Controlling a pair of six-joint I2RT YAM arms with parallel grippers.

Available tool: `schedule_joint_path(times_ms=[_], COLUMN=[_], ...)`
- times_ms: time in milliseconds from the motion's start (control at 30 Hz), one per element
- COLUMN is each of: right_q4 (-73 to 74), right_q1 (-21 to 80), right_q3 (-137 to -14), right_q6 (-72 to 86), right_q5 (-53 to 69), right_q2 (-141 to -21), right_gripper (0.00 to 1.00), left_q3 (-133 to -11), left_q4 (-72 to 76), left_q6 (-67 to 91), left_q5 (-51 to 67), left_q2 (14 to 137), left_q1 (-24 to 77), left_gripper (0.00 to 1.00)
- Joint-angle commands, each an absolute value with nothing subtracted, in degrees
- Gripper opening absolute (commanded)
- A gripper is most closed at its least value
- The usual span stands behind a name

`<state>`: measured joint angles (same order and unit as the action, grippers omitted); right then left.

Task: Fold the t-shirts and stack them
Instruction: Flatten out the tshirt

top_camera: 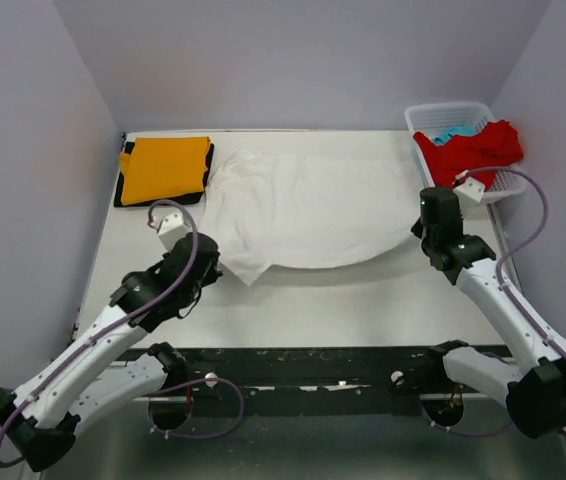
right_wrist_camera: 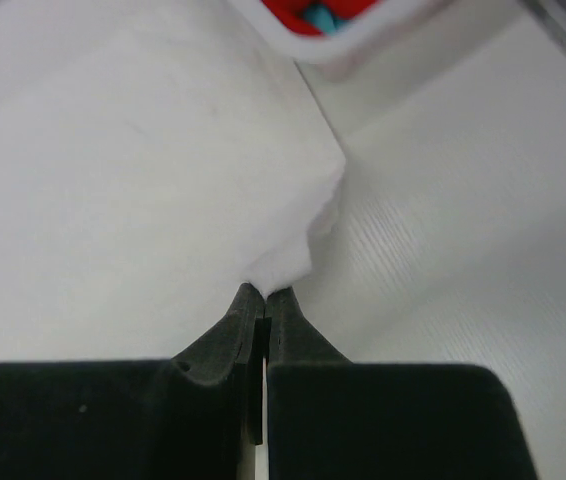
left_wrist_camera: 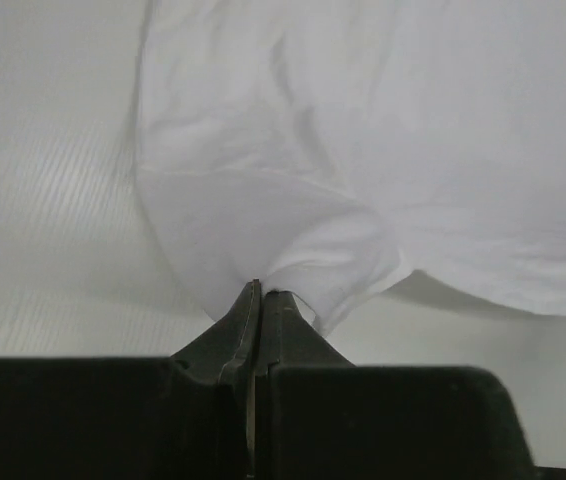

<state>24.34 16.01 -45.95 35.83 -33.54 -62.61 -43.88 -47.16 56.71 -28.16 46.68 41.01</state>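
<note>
- While both arms reach in from the near edge, the large white cotton t-shirt (top_camera: 308,205) lies spread across the middle of the pale table (top_camera: 363,300). Its long axis runs left to right, from one arm to the other.
- The left gripper (left_wrist_camera: 260,290) is clamped on the shirt's near left corner. The wrist view shows its black fingers pressed together with a tongue of white cloth caught at the tips.
- The right gripper (right_wrist_camera: 265,290) is likewise closed on the near right corner, where a small peak of cloth rises out of the pinch.
- From each gripper the body of the shirt lies straight ahead, away from the arm bases. The near hem between the two pinches casts a shadow on the table, so it looks slightly raised, though I cannot tell how much.
- My judgement is that the coming move turns on this: each arm holds the corner on its own side, so the two must carry the near hem towards the far edge together, keeping it parallel to the long axis, or the fold will skew.
- A folded orange t-shirt (top_camera: 166,170) sits on a folded black t-shirt (top_camera: 123,185) at the far left, just beside the white one.
- A red t-shirt (top_camera: 468,150) and a light blue one (top_camera: 453,132) wait in the white plastic lattice basket (top_camera: 448,108) at the far right.
</note>
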Motion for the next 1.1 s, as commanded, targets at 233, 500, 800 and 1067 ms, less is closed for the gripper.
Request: schedule_joint_path(times_ms=[233, 500, 800, 1067], right_q4=[23.90, 26.15, 29.92, 28.89], right_q1=[15.73, 15.73, 15.69, 15.68], right_q3=[-74.55, -91.19, -102.29, -93.21], right_q6=[24.95, 23.15, 22.69, 22.94], right_q5=[-30.76, -22.24, -15.60, -25.14], right_q2=[-51.01, -48.54, -46.86, -47.66], right_gripper=[0.01, 0.01, 0.01, 0.01], left_q3=[-75.62, -102.68, -115.34, -110.91], left_q4=[-37.52, -43.09, -45.70, -41.14], left_q6=[32.22, 19.93, 14.90, 9.87], left_q5=[-29.74, -19.32, -3.14, -25.54], left_q2=[33.03, 37.59, 39.41, 46.99], left_q1=[41.40, 41.39, 41.32, 41.31], left_gripper=[0.00, 0.00, 0.00, 0.00])
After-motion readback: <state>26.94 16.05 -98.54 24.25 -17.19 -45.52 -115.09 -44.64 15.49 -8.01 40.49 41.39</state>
